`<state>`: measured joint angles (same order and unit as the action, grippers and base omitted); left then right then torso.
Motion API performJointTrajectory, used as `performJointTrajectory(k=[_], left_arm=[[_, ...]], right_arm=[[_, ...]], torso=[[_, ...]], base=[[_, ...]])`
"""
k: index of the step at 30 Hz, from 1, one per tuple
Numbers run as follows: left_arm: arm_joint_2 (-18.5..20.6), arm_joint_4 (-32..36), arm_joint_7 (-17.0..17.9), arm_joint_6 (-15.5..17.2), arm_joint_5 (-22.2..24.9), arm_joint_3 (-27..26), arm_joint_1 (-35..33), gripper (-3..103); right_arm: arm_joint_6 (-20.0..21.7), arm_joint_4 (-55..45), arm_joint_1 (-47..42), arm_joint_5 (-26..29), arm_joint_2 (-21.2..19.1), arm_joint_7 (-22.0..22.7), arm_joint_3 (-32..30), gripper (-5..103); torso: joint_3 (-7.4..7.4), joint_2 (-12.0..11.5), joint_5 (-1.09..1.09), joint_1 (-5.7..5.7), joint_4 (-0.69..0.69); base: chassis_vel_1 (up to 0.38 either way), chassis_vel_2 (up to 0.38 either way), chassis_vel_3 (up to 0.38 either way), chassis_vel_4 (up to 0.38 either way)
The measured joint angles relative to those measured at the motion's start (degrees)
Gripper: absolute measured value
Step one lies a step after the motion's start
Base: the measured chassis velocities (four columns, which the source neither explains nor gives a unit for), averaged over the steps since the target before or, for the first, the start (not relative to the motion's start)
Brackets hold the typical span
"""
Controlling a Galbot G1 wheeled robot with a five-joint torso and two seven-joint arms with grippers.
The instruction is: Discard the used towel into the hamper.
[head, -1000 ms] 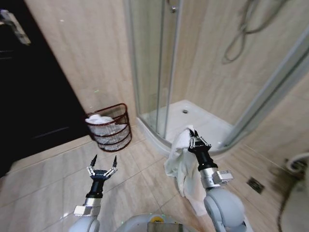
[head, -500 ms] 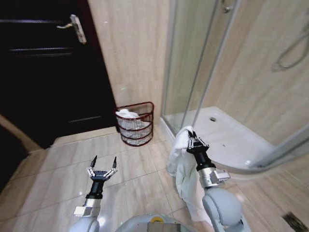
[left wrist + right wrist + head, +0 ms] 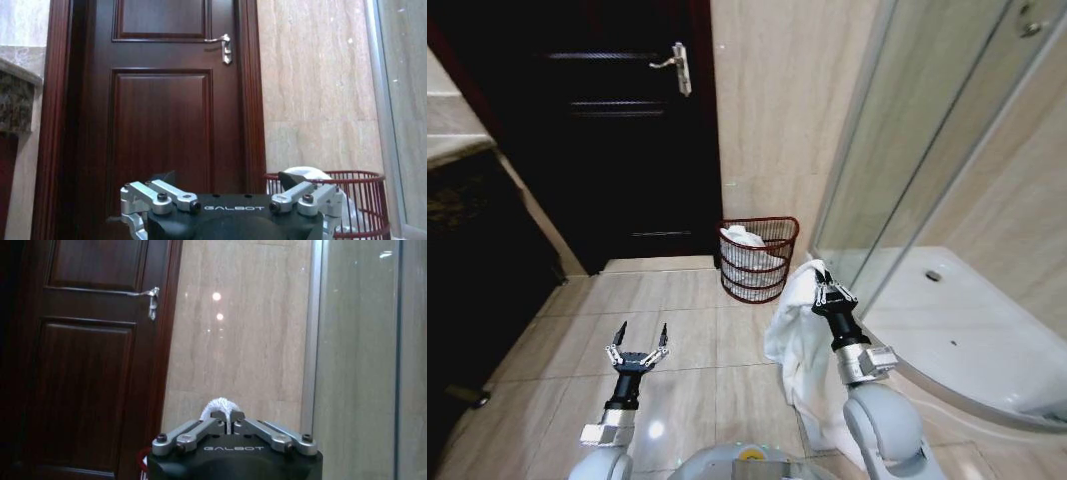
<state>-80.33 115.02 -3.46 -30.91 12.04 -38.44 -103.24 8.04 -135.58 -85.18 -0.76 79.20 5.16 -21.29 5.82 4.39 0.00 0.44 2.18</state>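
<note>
My right claw [image 3: 825,293] is clenched on the towel [image 3: 797,345], which hangs clear of the floor. The hamper [image 3: 758,259] stands ahead by the wall, well apart. Approach and drop remain. My left claw [image 3: 638,348] is released, idle.

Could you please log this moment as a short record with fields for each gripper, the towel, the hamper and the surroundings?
right gripper: shut on the white towel, held raised, cloth hanging toward the floor
left gripper: open, empty, above the floor tiles
hamper: on the floor by the wall, between the dark door and the shower enclosure; white cloth already inside
towel status: not yet in the hamper
</note>
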Motion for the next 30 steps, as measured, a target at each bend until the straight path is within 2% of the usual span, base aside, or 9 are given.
performJointTrajectory(k=[30], left_arm=[[0.7, -0.3, -0.2, 0.9, 0.5, -0.5, 0.6, 100]], right_arm=[[0.7, 1.3, 2.3, 0.7, -0.4, 0.1, -0.1, 2]], torso=[[5.47, 7.0, 0.0, 1.5, 0.01]], base=[[0.0, 0.0, 0.0, 0.0]])
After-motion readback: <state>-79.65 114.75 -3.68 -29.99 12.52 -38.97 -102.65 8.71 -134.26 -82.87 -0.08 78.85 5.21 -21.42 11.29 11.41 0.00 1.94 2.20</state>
